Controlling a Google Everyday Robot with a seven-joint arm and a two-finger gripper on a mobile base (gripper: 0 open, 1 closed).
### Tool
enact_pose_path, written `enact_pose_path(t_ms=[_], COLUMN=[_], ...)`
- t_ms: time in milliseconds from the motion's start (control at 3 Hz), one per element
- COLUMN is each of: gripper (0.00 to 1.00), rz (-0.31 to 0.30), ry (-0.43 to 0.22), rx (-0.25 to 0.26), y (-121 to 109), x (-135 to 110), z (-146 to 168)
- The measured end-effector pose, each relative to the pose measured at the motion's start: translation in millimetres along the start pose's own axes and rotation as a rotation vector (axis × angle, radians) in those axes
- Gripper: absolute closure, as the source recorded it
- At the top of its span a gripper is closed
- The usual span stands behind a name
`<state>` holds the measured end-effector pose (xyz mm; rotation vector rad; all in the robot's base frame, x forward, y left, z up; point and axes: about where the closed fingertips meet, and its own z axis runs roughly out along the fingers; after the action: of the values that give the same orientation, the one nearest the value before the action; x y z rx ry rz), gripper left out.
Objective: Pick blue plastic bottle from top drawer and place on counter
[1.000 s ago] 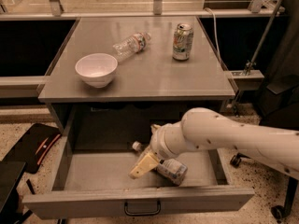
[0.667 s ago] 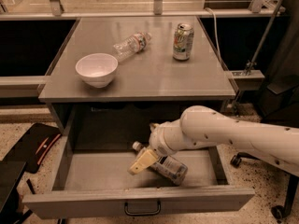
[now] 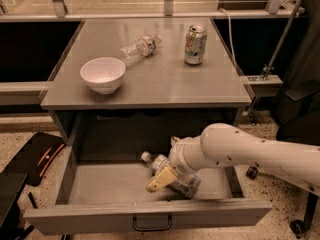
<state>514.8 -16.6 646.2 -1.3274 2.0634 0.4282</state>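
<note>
The top drawer (image 3: 100, 218) is pulled open under the counter (image 3: 165, 81). The blue plastic bottle (image 3: 186, 183) lies on its side on the drawer floor, right of centre, with its white cap pointing back-left. My gripper (image 3: 161, 179) is down inside the drawer, right at the bottle's middle, with a yellowish tip in front of the bottle. My white arm (image 3: 240, 151) reaches in from the right and hides part of the bottle.
On the counter stand a white bowl (image 3: 103, 74) at the left, a clear crinkled bottle (image 3: 140, 48) lying at the back centre, and a soda can (image 3: 195, 44) at the back right. A black object (image 3: 35, 156) sits on the floor left of the drawer.
My gripper has shifted slightly to the right and lower over the bottle. The bottle lies in about the same place.
</note>
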Motion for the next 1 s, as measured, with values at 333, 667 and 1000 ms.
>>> enact_pose_path(t_ms=[333, 667, 1000], gripper=[0.00, 0.00, 0.00], rz=[0.001, -0.014, -0.037], ry=[0.002, 0.026, 0.098], rx=[0.003, 0.016, 0.008], y=[-0.3, 2.3, 17.4], x=[1.6, 0.1, 14.3], z=[-0.2, 3.2, 21.6])
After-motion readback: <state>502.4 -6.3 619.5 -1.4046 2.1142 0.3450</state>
